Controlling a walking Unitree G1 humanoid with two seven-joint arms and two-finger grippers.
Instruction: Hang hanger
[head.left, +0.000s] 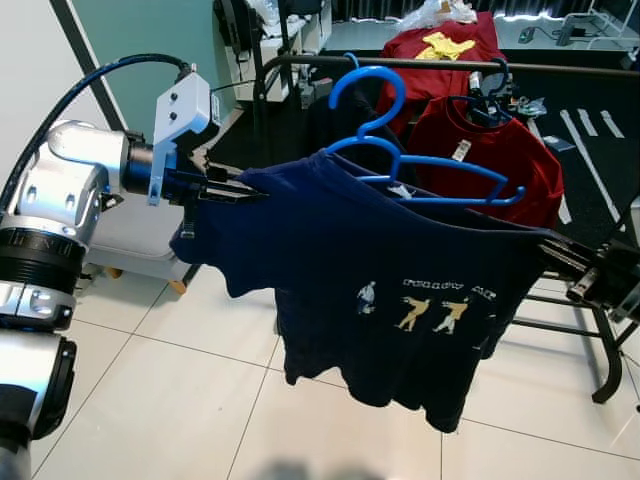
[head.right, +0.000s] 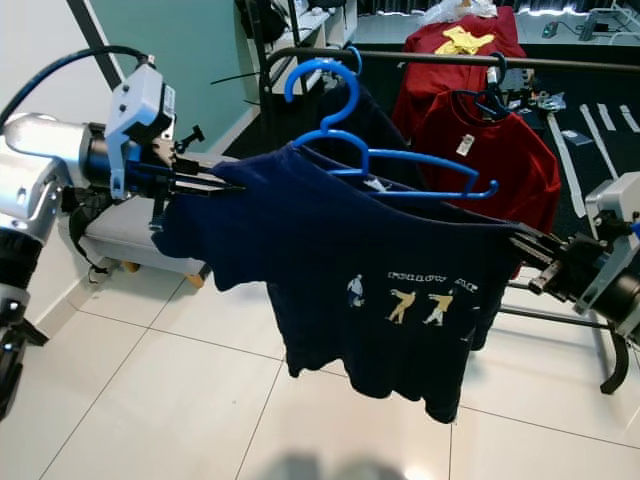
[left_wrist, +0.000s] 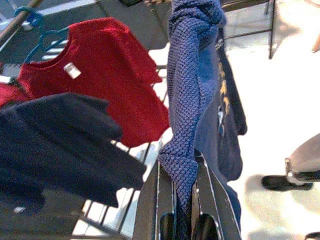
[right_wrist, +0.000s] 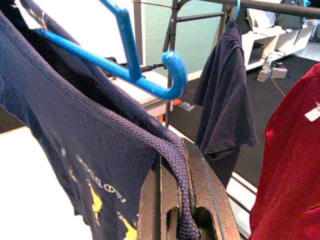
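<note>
White tiled floor (head.left: 180, 400), teal wall (head.left: 150, 40)

One navy blue T-shirt with a printed row of small figures (head.left: 400, 290) is partly on one bright blue plastic hanger (head.left: 400, 150). One red T-shirt (head.left: 490, 160) and one dark navy shirt (right_wrist: 225, 95) hang on one black metal rail (head.left: 420, 64).

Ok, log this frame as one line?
phase: fitting shirt onto hanger | left gripper: shut on navy T-shirt | right gripper: shut on navy T-shirt | blue hanger: one end inside shirt, unhung | rail: ahead
</note>
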